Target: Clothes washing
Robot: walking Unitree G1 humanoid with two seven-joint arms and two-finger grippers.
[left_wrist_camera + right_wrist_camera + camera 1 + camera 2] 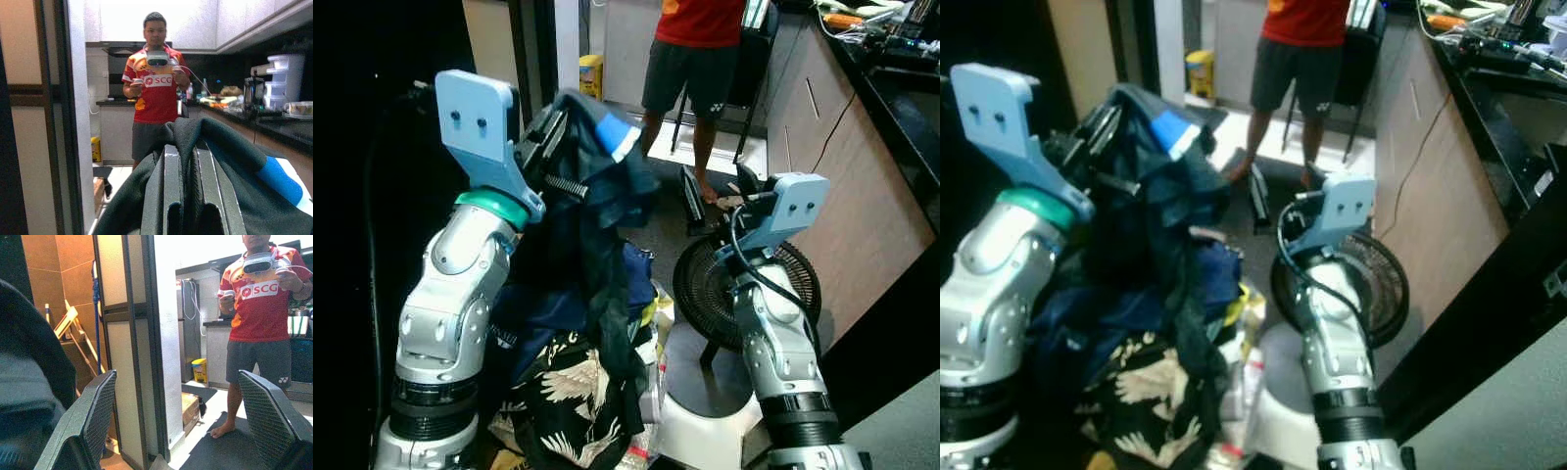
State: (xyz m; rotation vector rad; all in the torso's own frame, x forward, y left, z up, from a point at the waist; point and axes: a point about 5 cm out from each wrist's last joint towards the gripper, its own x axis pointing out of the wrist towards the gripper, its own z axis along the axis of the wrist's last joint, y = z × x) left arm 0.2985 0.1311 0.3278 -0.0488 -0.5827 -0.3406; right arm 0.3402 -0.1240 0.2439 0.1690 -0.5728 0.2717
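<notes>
Hanging from the raised left gripper, a dark garment with a blue patch is draping over and down both sides of the jaws, which are pinching the cloth between nearly closed fingers. Below it, a floral shirt is lying in a heap. The right gripper is holding its jaws wide apart, gripping nothing, beside a fan. A person is standing beyond.
</notes>
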